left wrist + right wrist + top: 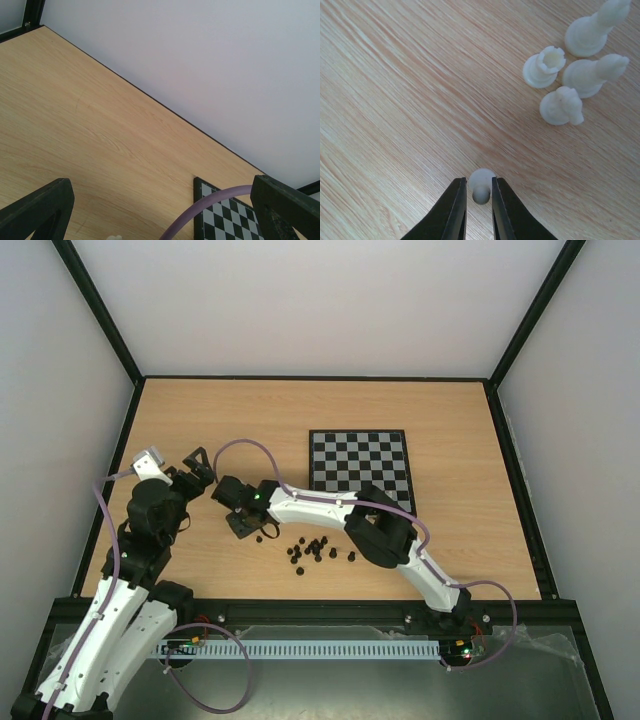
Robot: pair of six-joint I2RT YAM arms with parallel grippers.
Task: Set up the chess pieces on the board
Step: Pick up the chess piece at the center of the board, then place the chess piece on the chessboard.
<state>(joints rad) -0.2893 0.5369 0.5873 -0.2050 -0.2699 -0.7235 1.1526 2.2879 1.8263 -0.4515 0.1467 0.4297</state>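
Right tool (479, 183) straddling white pawn (481, 187), four white pieces (544, 67) beyond, apart

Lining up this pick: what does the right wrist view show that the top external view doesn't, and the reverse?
Only the right wrist: a white pawn between the right fingers, with four more white pieces standing nearby. Only the top external: the board, a cluster of black pieces and the left arm. Both: the right fingers low over the wooden table.
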